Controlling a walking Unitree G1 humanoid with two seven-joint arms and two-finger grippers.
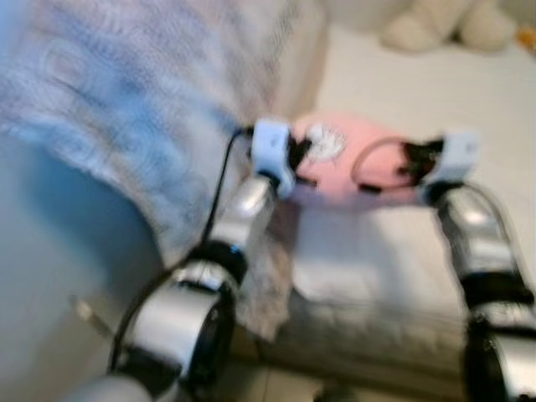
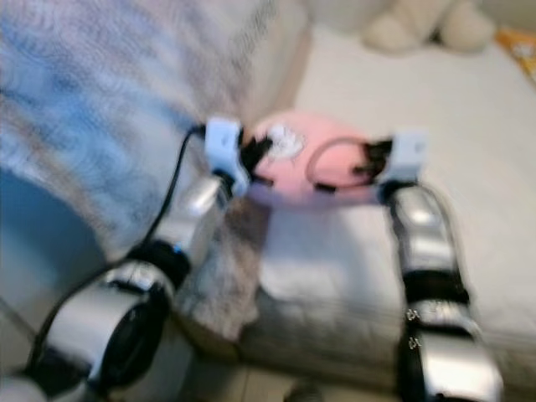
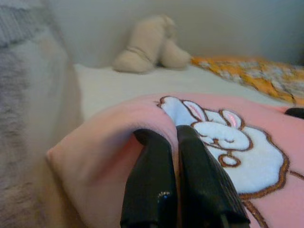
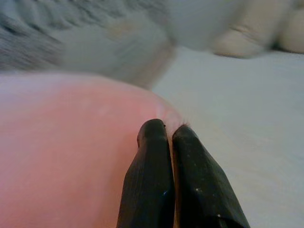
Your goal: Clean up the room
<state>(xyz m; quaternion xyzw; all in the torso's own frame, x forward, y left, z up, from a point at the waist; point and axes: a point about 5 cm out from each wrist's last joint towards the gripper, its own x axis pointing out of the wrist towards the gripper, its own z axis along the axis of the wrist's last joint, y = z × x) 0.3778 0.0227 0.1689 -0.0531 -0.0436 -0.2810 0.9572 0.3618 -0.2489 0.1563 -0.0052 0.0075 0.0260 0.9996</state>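
— Pink cushion [image 1: 356, 163] first: who is gripping it?

— Both arms are. The left gripper [image 3: 175, 135] is pinching a fold of the pink fabric, its two black fingers [image 3: 152, 175] pressed nearly together just beside the embroidered white rabbit [image 3: 223, 145]. The right gripper [image 4: 167, 128] is doing the same at the opposite end, fingers narrowed onto the cushion's edge with only a sliver of cloth between them.

— And where is the cushion?

— It is stretched between the two grippers over the near part of a cream mattress [image 1: 435, 84]. It is being held up off the mattress; the head views are blurred.

— What is lying around it?

— On the robot's left, a pale cloth with grey swirling patterns [image 1: 142, 100] is hanging down over the side of the bed, close to the left arm [image 1: 243, 209]. At the far end of the mattress, a beige plush toy [image 3: 149, 45] is resting against the wall, well apart from the cushion. Beside that toy, an orange patterned cloth [image 3: 251, 71] is spreading across the far corner.

— And the right arm?

— The right arm [image 1: 473, 234] is reaching up over the front edge of the mattress.
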